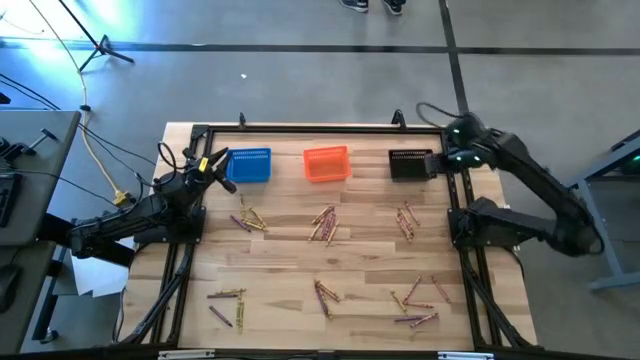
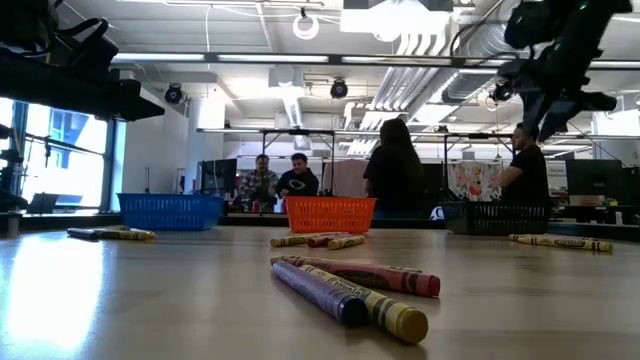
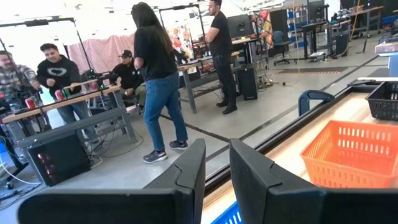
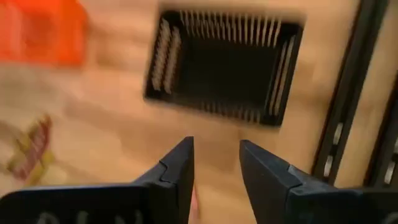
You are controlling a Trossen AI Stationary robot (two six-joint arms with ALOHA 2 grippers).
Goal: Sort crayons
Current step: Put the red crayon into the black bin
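Tabletop point(image 1: 280, 270): from above I see the whole wooden top; the low view looks across it to the baskets.
Baskets: blue point(image 1: 249, 165), orange point(image 1: 326, 163) and black point(image 1: 410, 164) in a row along the far edge.
Left gripper point(image 1: 214, 164): just beside the blue basket; my wrist view shows its fingers slightly apart, holding nothing.
Right gripper point(image 4: 216, 163): above the black basket, narrowly open; something pink shows low between its fingers, and I cannot tell what.
Crayons point(image 1: 325, 225): scattered in clusters across the tabletop; the low view shows three lying close together point(image 2: 350, 288).
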